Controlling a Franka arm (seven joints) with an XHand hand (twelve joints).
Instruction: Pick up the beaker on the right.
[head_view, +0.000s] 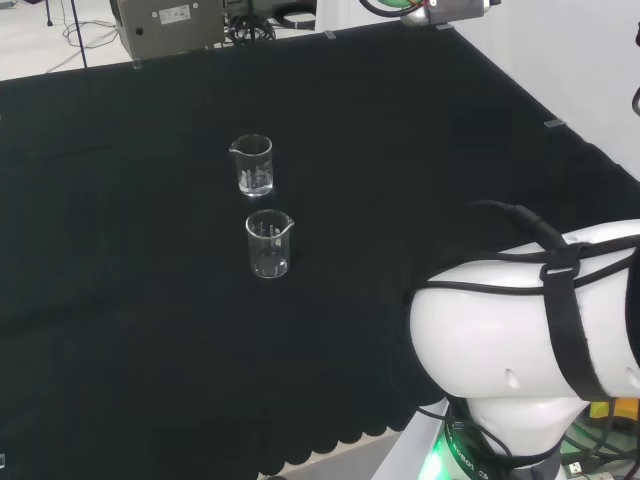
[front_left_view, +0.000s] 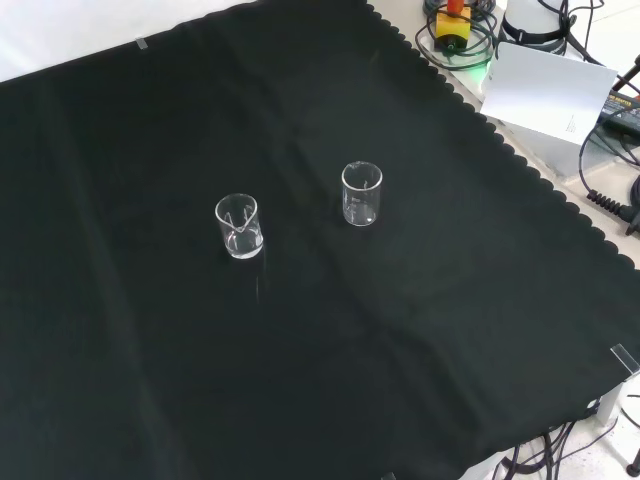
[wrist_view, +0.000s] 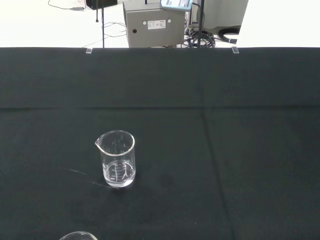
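Two clear beakers upright on tabletop: front view right beaker, left beaker, apart. Robot hand state: cannot tell if open or closed; neither beaker held.

- the desk under black cloth with a scalloped edge;
- a grey metal box past the desk's far edge in the wrist view;
- a white card and cables off the desk's corner in the front view

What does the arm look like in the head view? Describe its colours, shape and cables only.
The arm's link is a big, glossy white, rounded shell. A black strap wraps over it and a black cable runs along its top. Green light glows at the base below.
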